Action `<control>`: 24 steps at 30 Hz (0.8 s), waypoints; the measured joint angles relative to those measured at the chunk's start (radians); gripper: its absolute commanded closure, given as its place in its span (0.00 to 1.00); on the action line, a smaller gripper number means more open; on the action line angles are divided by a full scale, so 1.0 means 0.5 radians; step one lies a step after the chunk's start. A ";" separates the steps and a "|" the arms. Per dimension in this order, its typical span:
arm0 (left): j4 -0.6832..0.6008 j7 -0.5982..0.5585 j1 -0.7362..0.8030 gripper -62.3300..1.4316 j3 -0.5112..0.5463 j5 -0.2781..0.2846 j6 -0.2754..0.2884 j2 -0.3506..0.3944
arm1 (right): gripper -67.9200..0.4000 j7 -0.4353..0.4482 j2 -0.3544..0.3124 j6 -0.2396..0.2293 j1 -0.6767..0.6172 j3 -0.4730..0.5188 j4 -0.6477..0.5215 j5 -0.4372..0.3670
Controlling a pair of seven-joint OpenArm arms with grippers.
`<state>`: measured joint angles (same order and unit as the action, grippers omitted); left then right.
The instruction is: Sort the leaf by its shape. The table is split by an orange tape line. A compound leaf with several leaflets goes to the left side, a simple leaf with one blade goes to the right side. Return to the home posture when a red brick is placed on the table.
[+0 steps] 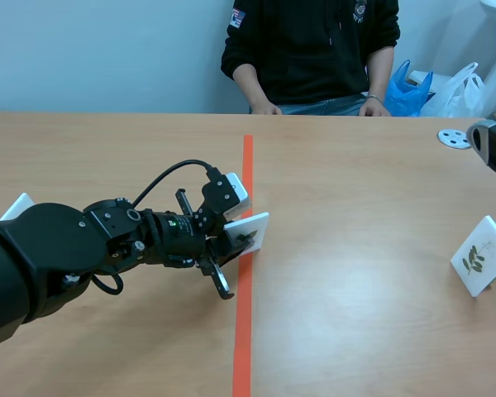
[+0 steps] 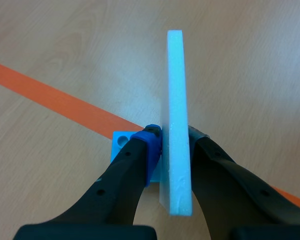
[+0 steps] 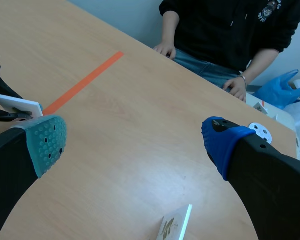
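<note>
Left gripper [image 2: 175,139]: clamped on upright leaf card [image 1: 248,231], held at the orange tape line [image 1: 245,331] | Step: sorting judged mid-carry; a set-down on the matching side is called for | Leaf print: too small to be classed | Right gripper [image 3: 135,142]: spread wide, empty, far right

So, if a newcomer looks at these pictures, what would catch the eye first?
What stands out first is the left arm's claw, shut on a white leaf card right at the orange tape line, mid-table. Next, a second leaf card stands tilted near the table's right edge, and a person in a dark top sits across the table.
</note>
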<state>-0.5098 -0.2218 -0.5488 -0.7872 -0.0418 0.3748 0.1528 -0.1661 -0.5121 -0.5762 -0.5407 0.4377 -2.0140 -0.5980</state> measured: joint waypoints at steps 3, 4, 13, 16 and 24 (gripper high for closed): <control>0.000 0.000 0.000 0.85 0.000 0.000 0.000 0.000 | 0.19 0.000 0.000 0.000 0.000 0.000 0.000 0.000; 0.000 0.000 0.000 0.85 0.000 0.000 0.000 0.000 | 0.19 0.000 0.000 0.000 0.000 0.000 0.000 0.000; -0.002 0.050 0.005 0.85 0.251 0.094 0.008 0.008 | 0.19 0.000 0.000 0.000 0.000 0.000 0.000 0.045; -0.035 0.150 0.005 0.85 0.385 0.159 0.039 0.073 | 0.19 0.000 0.000 0.000 0.000 0.000 0.000 0.045; -0.262 0.288 0.105 0.85 0.694 0.391 0.182 0.375 | 0.19 0.000 0.000 0.000 0.000 0.000 0.000 0.045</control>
<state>-0.6407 -0.0780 -0.4965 -0.4400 0.1539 0.4660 0.3401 -0.1661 -0.5121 -0.5762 -0.5407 0.4377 -2.0140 -0.5755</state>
